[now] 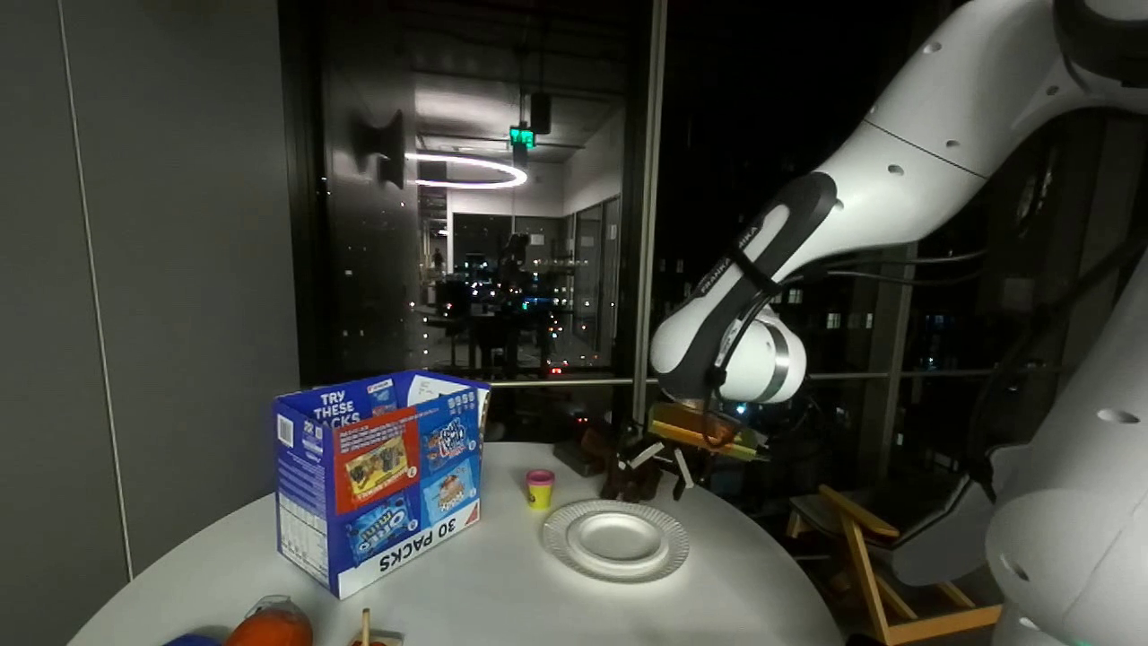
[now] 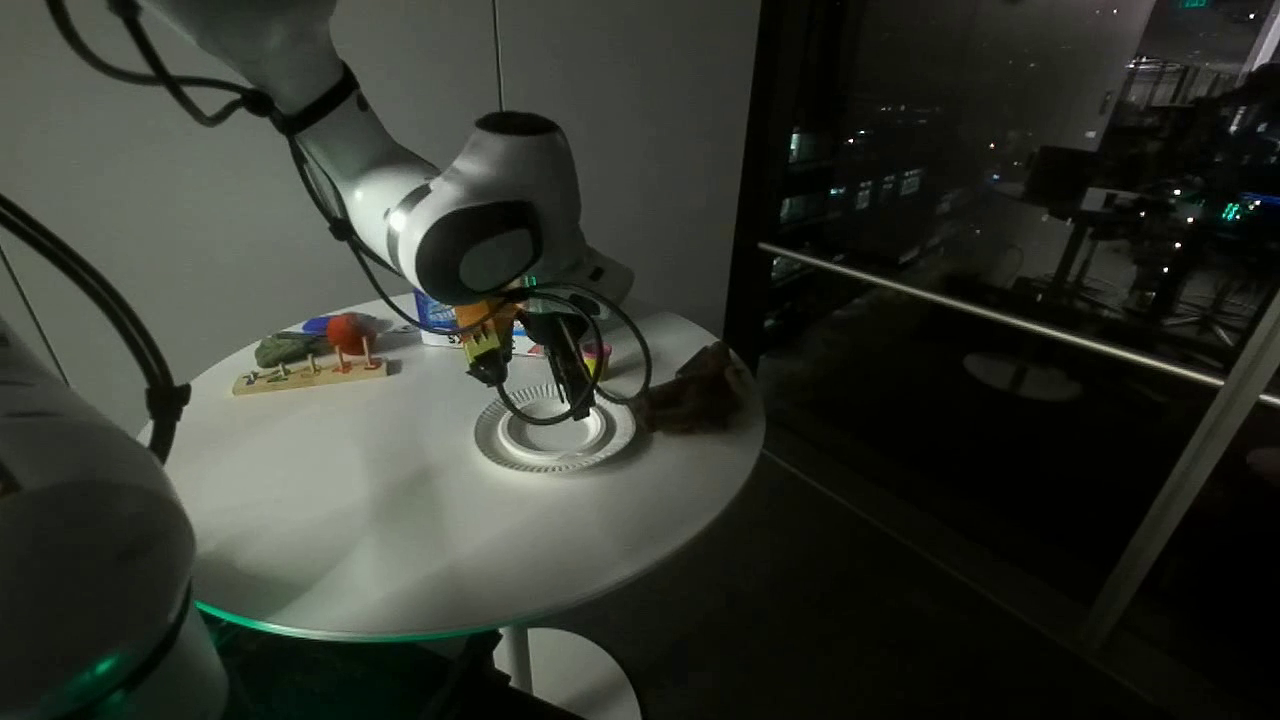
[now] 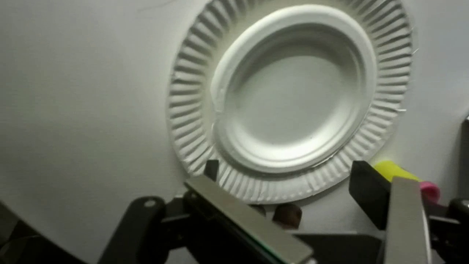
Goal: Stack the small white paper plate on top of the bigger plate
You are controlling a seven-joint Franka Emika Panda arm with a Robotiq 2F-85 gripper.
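The small white paper plate (image 1: 617,536) rests inside the bigger plate, on its recessed centre, in both exterior views (image 2: 552,437). It lies a little off-centre in the wrist view (image 3: 296,99). The bigger plate (image 1: 556,541) lies flat on the table; its ribbed rim shows all round the small plate, also in an exterior view (image 2: 490,436) and the wrist view (image 3: 395,62). My gripper (image 1: 665,465) is open and empty, above the plates near their edge. Its fingers are spread wide apart in the wrist view (image 3: 285,168) and touch neither plate.
A blue snack box (image 1: 381,484) stands on the white table (image 1: 502,619). A yellow tub with a pink lid (image 1: 539,489) stands beside the plates. A dark brown object (image 2: 695,395) lies near the table edge. A wooden peg board (image 2: 310,374) and an orange-red object (image 2: 348,332) lie farther off.
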